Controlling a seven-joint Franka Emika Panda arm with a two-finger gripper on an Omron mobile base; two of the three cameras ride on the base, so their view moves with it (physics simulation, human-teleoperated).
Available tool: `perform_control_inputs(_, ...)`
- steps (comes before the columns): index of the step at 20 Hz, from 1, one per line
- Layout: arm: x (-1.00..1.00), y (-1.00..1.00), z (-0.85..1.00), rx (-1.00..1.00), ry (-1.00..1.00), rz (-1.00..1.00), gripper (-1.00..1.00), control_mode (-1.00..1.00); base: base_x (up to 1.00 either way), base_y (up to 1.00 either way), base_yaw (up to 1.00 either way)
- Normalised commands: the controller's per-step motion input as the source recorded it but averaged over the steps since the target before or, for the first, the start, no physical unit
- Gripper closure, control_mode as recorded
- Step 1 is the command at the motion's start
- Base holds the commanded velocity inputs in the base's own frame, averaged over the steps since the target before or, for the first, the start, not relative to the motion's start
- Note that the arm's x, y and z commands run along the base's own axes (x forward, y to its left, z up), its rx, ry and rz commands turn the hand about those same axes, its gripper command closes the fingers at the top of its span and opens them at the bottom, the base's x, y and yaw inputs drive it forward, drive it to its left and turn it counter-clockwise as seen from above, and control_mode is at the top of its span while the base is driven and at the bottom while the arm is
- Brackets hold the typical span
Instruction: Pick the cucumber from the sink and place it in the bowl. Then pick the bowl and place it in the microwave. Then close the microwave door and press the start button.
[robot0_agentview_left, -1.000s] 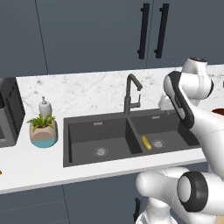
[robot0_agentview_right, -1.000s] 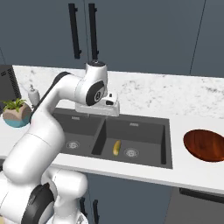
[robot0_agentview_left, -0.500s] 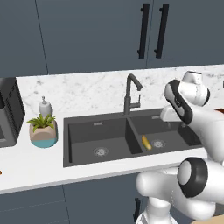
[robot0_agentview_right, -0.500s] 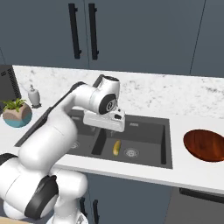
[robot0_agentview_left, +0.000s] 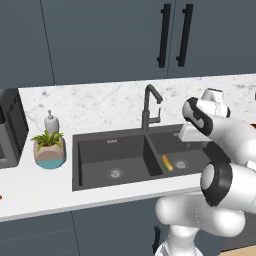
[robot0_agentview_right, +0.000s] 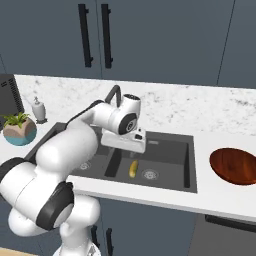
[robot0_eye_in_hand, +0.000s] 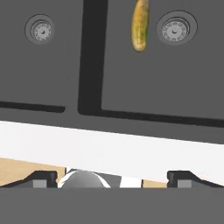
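Note:
The cucumber (robot0_eye_in_hand: 140, 24), a short yellow-orange stick, lies on the floor of the sink's right basin beside the round drain (robot0_eye_in_hand: 176, 29); it also shows in the base views (robot0_agentview_left: 167, 162) (robot0_agentview_right: 133, 168). My gripper (robot0_eye_in_hand: 113, 178) hangs above the front part of the dark grey sink (robot0_agentview_left: 110, 150), pointing down, open, with nothing between its widely spread fingertips (robot0_eye_in_hand: 43, 178). The cucumber lies ahead of the fingers, apart from them. My white hand (robot0_agentview_right: 124, 142) hovers over the divider between the basins. The reddish-brown bowl (robot0_agentview_right: 235, 166) sits on the counter right of the sink. The microwave is at the left edge of the base views.
A dark gooseneck tap (robot0_agentview_left: 149, 107) rises behind the sink, close to my arm. A potted plant (robot0_agentview_left: 49, 149) and a soap dispenser (robot0_agentview_left: 50, 121) stand left of the sink, beside a black boxy appliance (robot0_agentview_left: 10, 130). Dark cabinets (robot0_agentview_right: 150, 40) hang above the counter.
My hand has come down from above the counter toward the sink and now hangs low over the basins. The cucumber and the bowl have stayed where they were.

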Motion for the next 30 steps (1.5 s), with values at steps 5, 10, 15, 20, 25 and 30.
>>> perform_control_inputs(5,0.38,0.00,-0.45,-0.06,-0.22,0.04,-1.00,-1.00,0.00,0.00,0.00)
perform_control_inputs(10,0.29,-0.01,-0.37,-0.03,-0.12,0.03,-1.00,-1.00,0.00,0.00,0.00)
perform_control_inputs(15,0.35,-0.05,-0.27,0.00,0.00,0.00,-1.00,-1.00,0.00,0.00,0.00)
perform_control_inputs(20,0.11,-0.11,-0.28,0.00,0.00,0.00,-1.00,-1.00,0.00,0.00,0.00)
perform_control_inputs(25,0.03,-0.07,-0.26,0.00,0.00,0.00,-1.00,-1.00,0.00,0.00,0.00)
perform_control_inputs(30,0.23,0.00,-0.21,0.00,0.00,0.00,-1.00,-1.00,0.00,0.00,0.00)
